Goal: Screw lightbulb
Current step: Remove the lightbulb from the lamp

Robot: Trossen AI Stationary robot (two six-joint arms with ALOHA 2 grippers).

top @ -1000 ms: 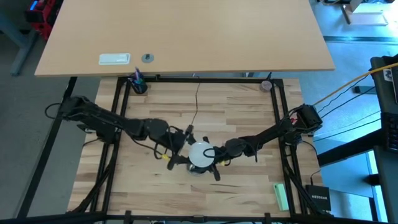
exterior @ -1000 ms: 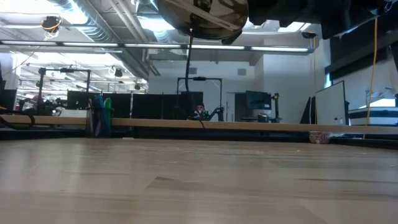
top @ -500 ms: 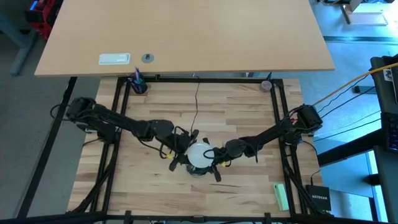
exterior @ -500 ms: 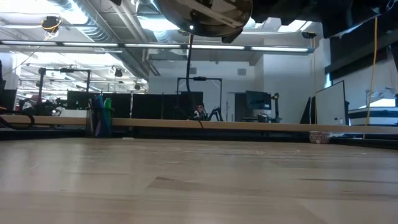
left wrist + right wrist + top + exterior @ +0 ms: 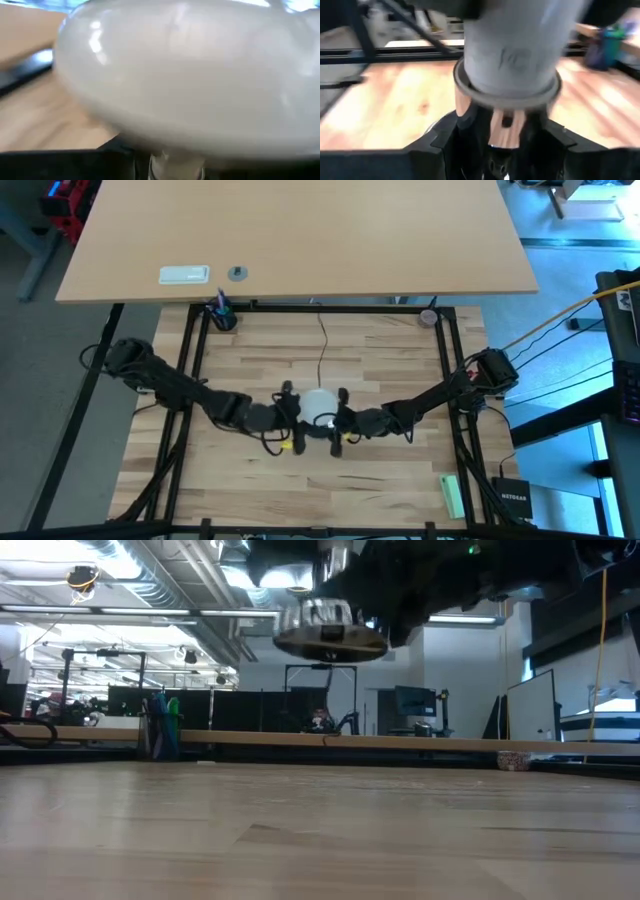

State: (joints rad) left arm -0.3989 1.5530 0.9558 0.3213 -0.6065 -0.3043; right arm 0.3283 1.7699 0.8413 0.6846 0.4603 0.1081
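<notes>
**A:** What are you working over?

**B:** You have a light butcher-block tabletop inside a black frame. Beyond its far edge stands a plain tan desk. In the low view the room behind is an open office with monitors, ceiling ducts and a whiteboard; one person sits far off behind the desk edge.

**A:** Count things for me.

**B:** One lightbulb, one metal socket with one thin black cord running from the bulb toward the far edge. Two arms. One dark cup of pens at the far left corner of the frame, one small round item at the far right corner, one green block near the right front corner. On the desk, one white rectangular piece and one small round knob.

**A:** Where is the bulb?

**B:** Raised off the tabletop, near its middle, between both grippers. The low view shows the socket hanging in the air under it.

**A:** And your grippers?

**B:** The left gripper sits touching the bulb's left side; its wrist view is filled by the frosted dome, and its fingers are spread a little over a third of the way. The right gripper is on the bulb's right side, its fingers clamped round the socket's grey body.
</notes>
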